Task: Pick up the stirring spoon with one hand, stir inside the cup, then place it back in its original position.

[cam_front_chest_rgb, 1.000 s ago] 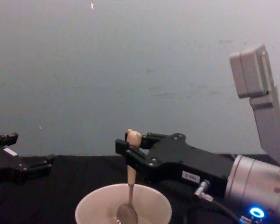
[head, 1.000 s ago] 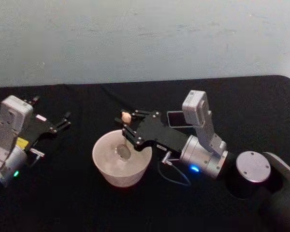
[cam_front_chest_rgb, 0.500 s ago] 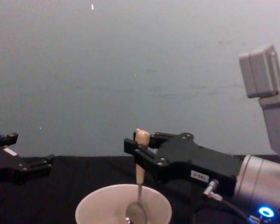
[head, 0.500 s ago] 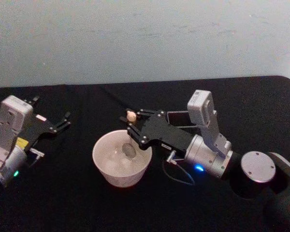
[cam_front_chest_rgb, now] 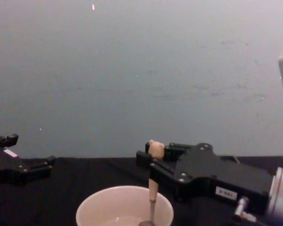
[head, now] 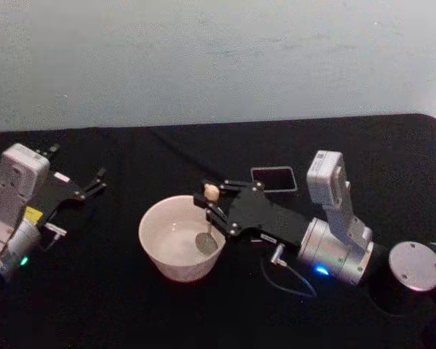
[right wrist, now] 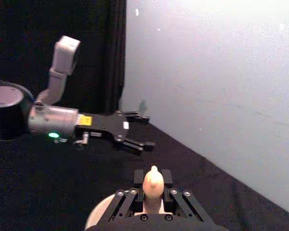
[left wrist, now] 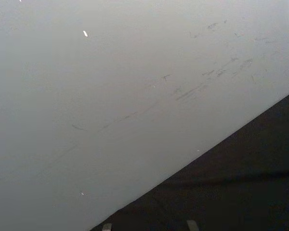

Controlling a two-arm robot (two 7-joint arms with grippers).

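my right gripper (head: 212, 199) clenches stirring spoon (cam_front_chest_rgb: 153, 190) at right wall of cup (head: 176, 267); a wide sweep could tip it; left gripper (head: 99, 182) released, far left.

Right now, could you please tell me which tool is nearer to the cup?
The right. The right tool holds the stirring spoon over the cup's right rim; the left tool sits open, well apart on the cup's left.

Right gripper (head: 211, 198) extends leftward at centre, jaws clamped; left gripper (head: 98, 182) sits parked far left, jaws apart.
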